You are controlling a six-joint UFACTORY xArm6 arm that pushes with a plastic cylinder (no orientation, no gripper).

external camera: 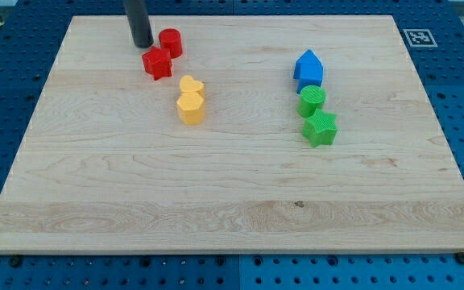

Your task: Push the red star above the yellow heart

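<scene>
The red star (157,63) lies near the view's top left on the wooden board (232,185). The yellow heart (191,84) sits just below and to the right of it, touching a yellow hexagon (190,107) below. A red cylinder (171,42) stands just above and right of the star. My tip (142,43) is down on the board just above and left of the red star, left of the red cylinder, very close to both.
A blue triangle and a blue cube, touching, a green cylinder (312,100) and a green star (320,127) stand in a column at the view's right. A marker tag (416,36) is at the board's top right corner.
</scene>
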